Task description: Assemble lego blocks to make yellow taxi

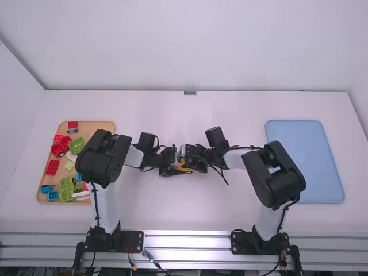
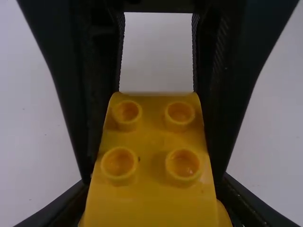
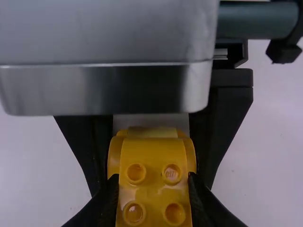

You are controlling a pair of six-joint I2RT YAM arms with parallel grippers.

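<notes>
Mid-table, the left gripper (image 1: pixel 174 167) and the right gripper (image 1: pixel 193 163) face each other around a yellow vehicle piece (image 1: pixel 184 168). In the left wrist view the left gripper (image 2: pixel 154 189) has its fingertips on both sides of the studded yellow piece (image 2: pixel 150 142), and the right gripper's large dark fingers flank its studded part. The right wrist view has the right gripper (image 3: pixel 154 182) shut on the near, studded end of the yellow piece (image 3: pixel 153 165); the left gripper's fingers hold the rounded part beyond. The piece's underside is hidden.
An orange-brown tray (image 1: pixel 104 125) on the left holds a red vehicle (image 1: pixel 59 147), green bricks (image 1: pixel 66 187), blue bricks (image 1: pixel 52 196) and several other pieces; the left arm partly covers it. A blue tray (image 1: pixel 305 161) lies on the right, beside the right arm.
</notes>
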